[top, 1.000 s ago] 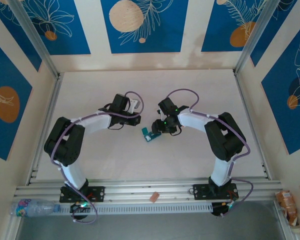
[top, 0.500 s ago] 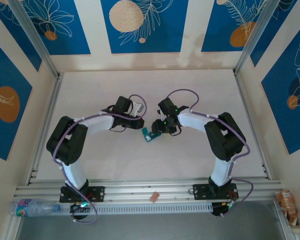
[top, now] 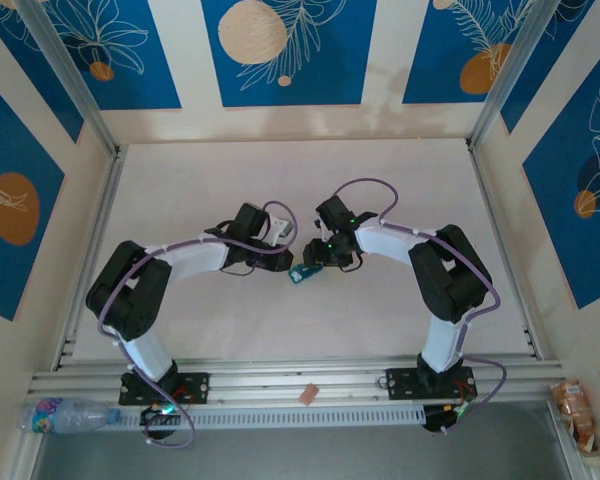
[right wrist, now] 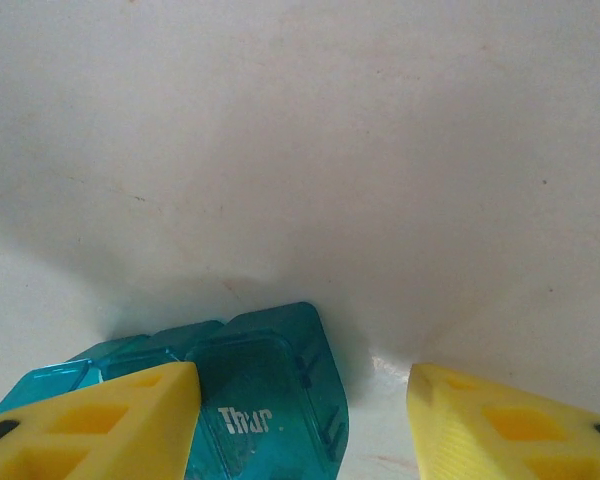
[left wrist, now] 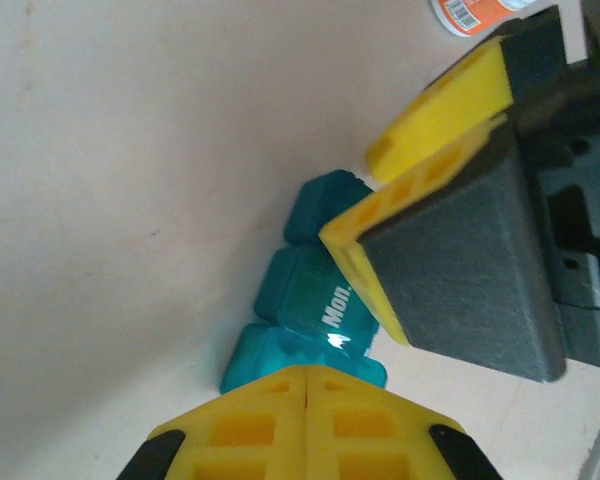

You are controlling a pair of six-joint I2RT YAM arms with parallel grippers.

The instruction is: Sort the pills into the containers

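Sorting not begun, by appearance; pill organiser (left wrist: pixel 310 300) lies mid-table, visible lids shut, no pills seen; left gripper (left wrist: pixel 308 385) clenched, empty, at its 10 o'clock; right gripper (right wrist: pixel 302 385) part-open over its 2 o'clock end, unclamped.

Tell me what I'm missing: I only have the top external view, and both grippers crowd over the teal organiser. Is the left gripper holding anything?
Observer: No. In the left wrist view the left gripper is shut with nothing in it, its tips right by the pill organiser.
Operator: And the right one?
Observer: In the right wrist view the right gripper is open around the organiser's end compartment. One finger stands clear of it over the bare table.
Operator: Any lids up?
Observer: The lids I can see look closed. One reads "Mon.", and the end one reads "Thur".
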